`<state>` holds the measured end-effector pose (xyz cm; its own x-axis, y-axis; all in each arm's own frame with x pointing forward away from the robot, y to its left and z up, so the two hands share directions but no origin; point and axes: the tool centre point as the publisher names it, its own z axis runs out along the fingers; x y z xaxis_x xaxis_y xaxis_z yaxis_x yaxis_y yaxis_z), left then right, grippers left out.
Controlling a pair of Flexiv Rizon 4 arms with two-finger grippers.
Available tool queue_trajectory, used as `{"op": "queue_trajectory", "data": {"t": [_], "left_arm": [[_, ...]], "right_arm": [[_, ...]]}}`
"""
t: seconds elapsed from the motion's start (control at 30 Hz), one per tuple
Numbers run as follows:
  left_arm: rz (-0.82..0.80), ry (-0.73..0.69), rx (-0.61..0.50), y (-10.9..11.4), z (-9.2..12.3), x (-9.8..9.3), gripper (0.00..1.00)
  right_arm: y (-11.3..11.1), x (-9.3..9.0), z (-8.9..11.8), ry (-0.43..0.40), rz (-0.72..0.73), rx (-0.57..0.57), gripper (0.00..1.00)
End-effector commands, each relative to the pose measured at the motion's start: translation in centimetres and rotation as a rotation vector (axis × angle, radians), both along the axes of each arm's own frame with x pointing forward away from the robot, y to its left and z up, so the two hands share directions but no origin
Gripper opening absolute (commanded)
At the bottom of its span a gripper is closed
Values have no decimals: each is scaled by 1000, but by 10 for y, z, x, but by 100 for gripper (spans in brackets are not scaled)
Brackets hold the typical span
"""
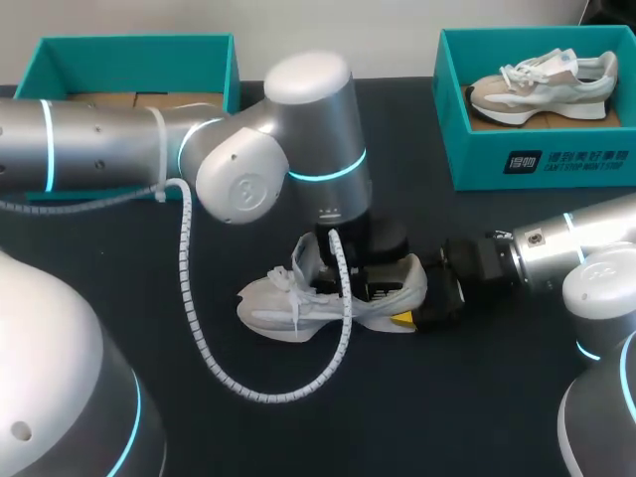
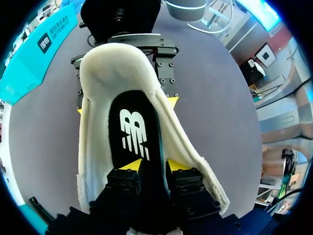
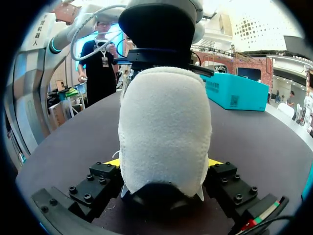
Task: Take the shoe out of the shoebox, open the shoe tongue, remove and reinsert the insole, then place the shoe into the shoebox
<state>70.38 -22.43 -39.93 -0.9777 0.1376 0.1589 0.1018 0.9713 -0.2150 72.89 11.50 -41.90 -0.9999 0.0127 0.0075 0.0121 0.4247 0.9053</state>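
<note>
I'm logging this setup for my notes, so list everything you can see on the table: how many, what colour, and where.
White shoe: 1, white, mid-table, lying with its heel toward the right arm.
Insole: 1, black with a white logo, inside the white shoe.
Boxes: 2, teal; left box at the far left, right box at the far right.
Second shoe: 1, beige and white, inside the right box.
Table: 1, dark.
Left hand: 1, black, lowered into the white shoe's opening over the insole.
Right hand: 1, yellow-tipped, shut on the white shoe's heel from both sides.
</note>
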Motion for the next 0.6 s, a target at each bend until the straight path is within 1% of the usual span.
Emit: {"op": "queue_trajectory", "data": {"t": [0.03, 0.1, 0.13, 0.17, 0.23, 0.27, 0.3, 0.33, 0.43, 0.5, 0.6], "left_arm": [[16, -36, -7, -5, -15, -3, 35], [24, -58, -20, -6, -19, -1, 38], [29, -65, -31, -7, -21, -1, 38], [37, -88, -40, -7, -23, 1, 38], [46, -111, -35, -8, -28, 3, 33], [48, -117, -36, -8, -30, 3, 29], [49, -121, -32, -8, -32, 4, 16], [55, -131, -32, -8, -33, 5, 0], [59, -146, -30, -7, -35, 5, 0], [67, -141, -40, -4, -28, 6, 0], [87, -118, -62, 2, -11, 9, 0]], "right_arm": [[1, 1, -5, 2, -1, -4, 0], [1, 1, -5, 2, -1, -4, 0], [1, 1, -5, 2, -1, -4, 0], [1, 1, -5, 2, -1, -4, 0], [1, 1, -5, 2, -1, -4, 0], [1, 1, -5, 2, -1, -4, 0], [1, 1, -5, 2, -1, -4, 0], [1, 1, -5, 2, -1, -4, 0], [1, 1, -5, 2, -1, -4, 0], [1, 1, -5, 2, -1, -4, 0], [1, 1, -5, 2, -1, -4, 0]]}}
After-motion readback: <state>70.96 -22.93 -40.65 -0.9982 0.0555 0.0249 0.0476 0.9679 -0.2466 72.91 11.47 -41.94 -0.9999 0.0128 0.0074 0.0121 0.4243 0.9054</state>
